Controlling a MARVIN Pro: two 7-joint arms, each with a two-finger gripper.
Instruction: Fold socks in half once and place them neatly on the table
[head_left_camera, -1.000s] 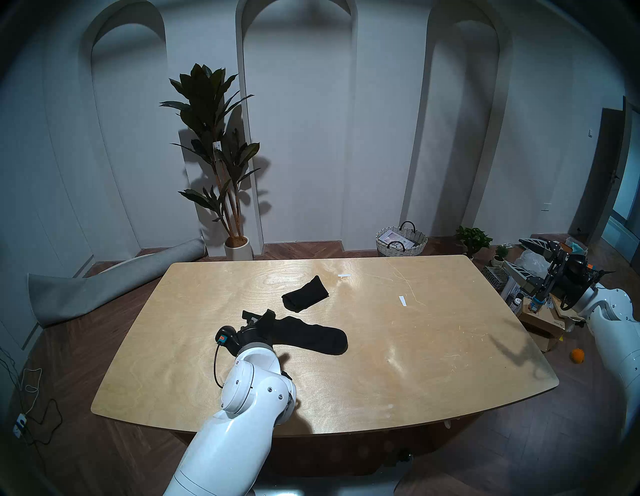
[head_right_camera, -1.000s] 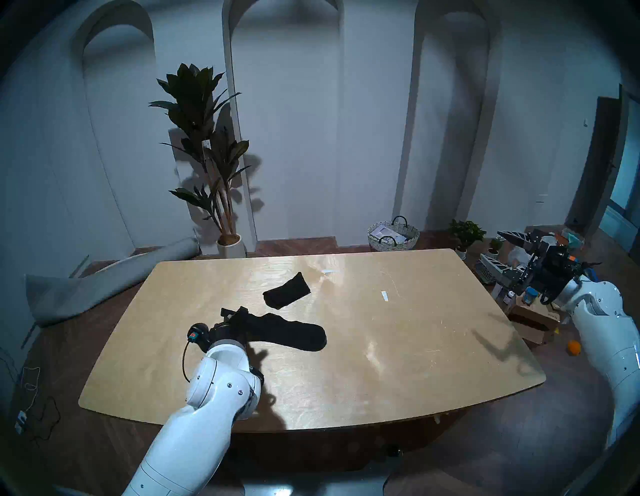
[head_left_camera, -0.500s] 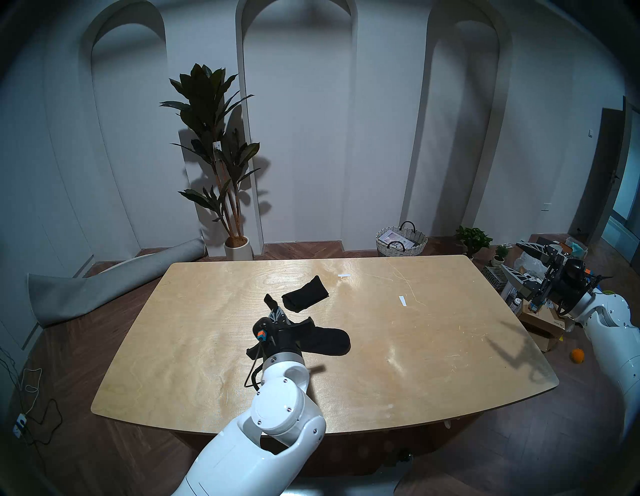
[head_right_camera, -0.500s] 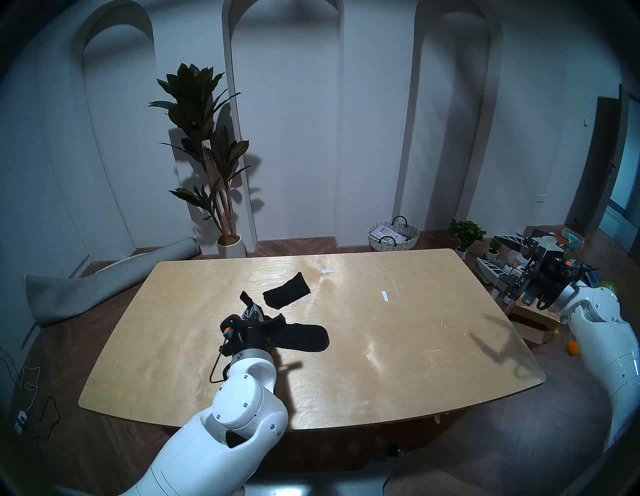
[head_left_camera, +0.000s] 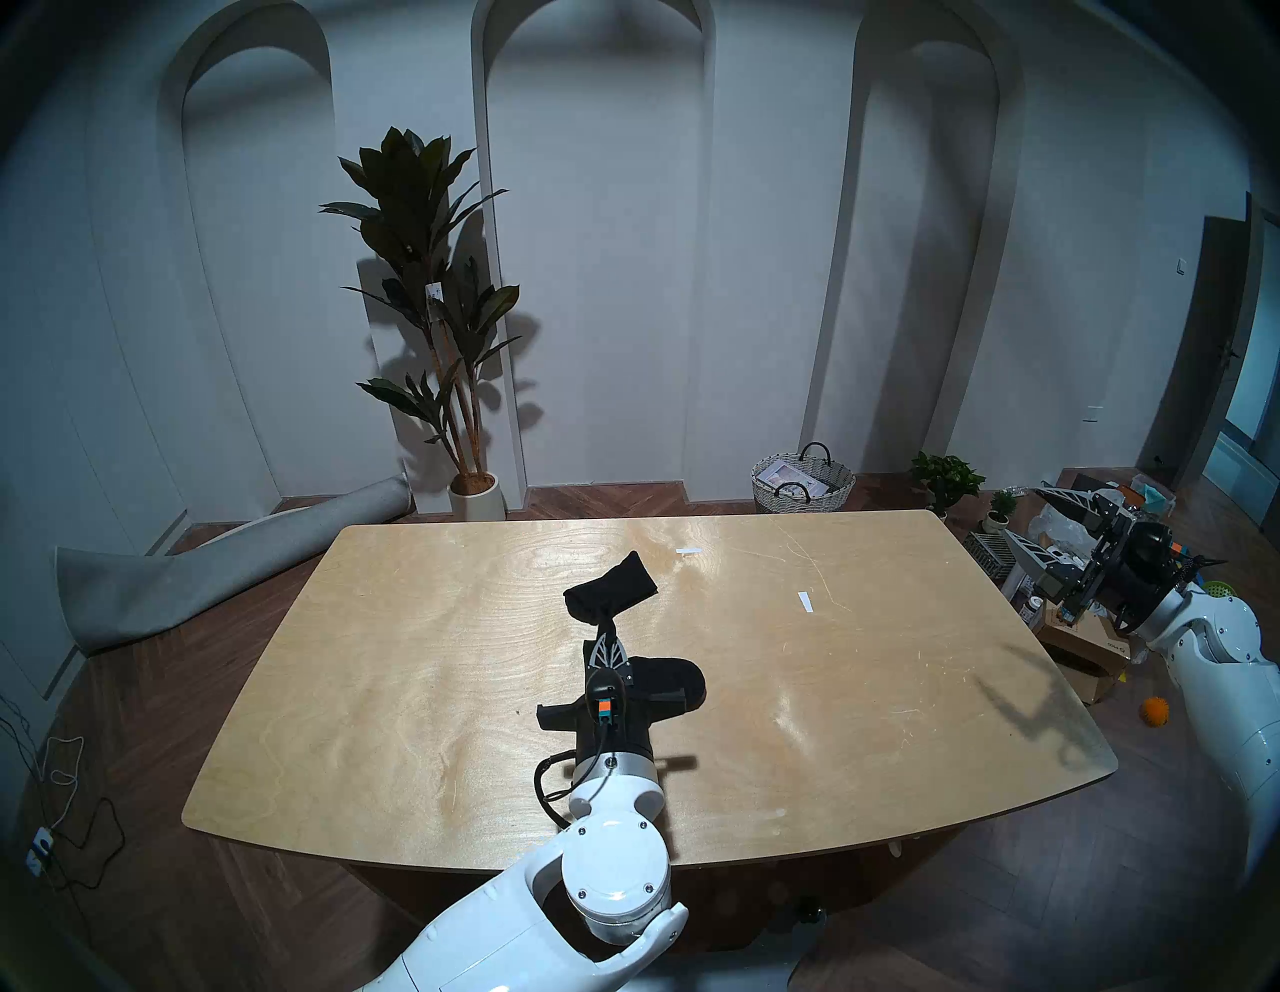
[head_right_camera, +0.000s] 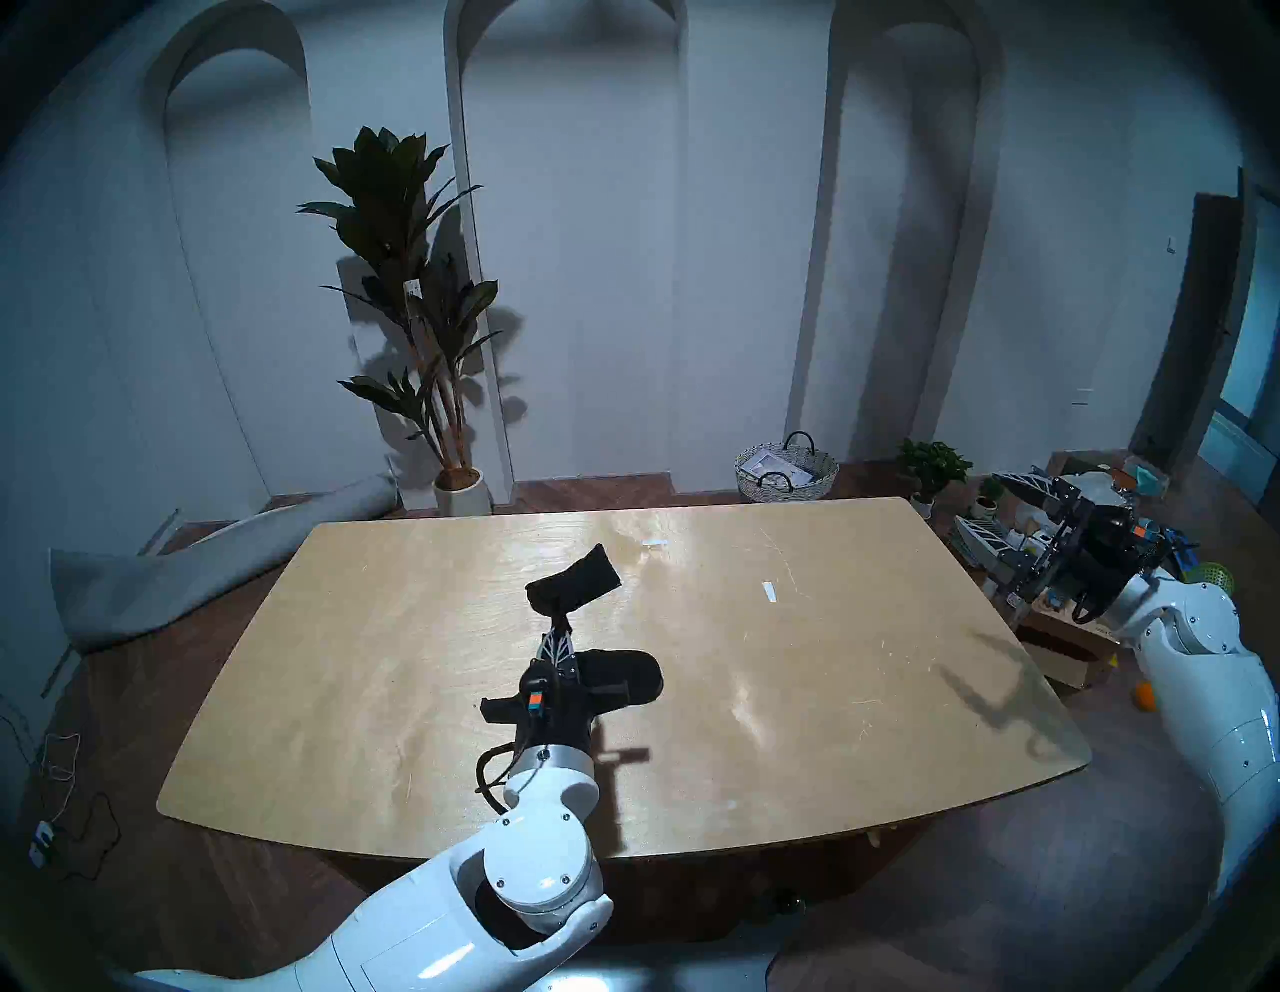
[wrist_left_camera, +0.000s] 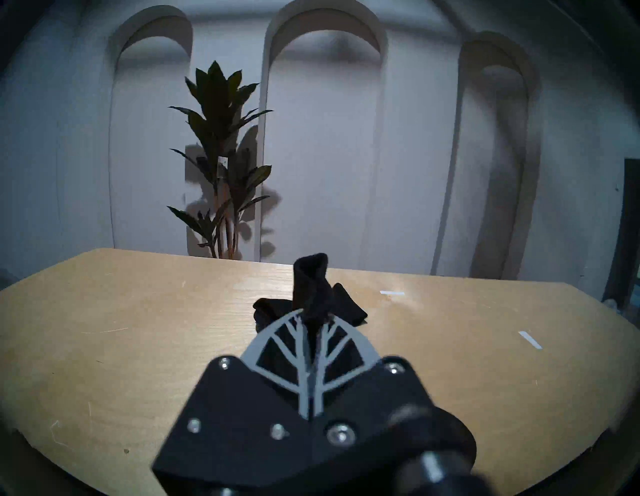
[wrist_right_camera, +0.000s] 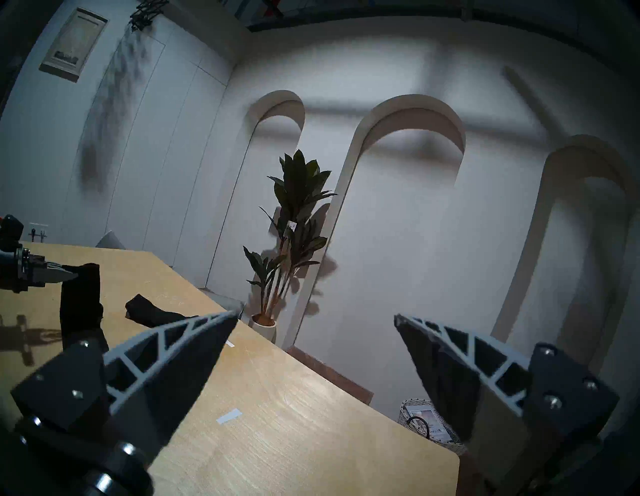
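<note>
Left fingers (wrist_left_camera: 313, 324) clamped on lifted black fabric sock (wrist_right_camera: 80, 298); right fingers (wrist_right_camera: 317, 341) spread wide, empty, at three o'clock off light plywood surface (head_left_camera: 415, 693).

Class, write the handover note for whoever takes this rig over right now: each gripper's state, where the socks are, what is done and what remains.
Left gripper: shut on one end of the near sock, lifted; its other end lies on the table.
Right gripper: open, empty, held off the table's right side.
Far sock: lies folded in half mid-table.
Done: far sock.
Left: lay the held end over to fold the near sock once, release, tidy both.
</note>
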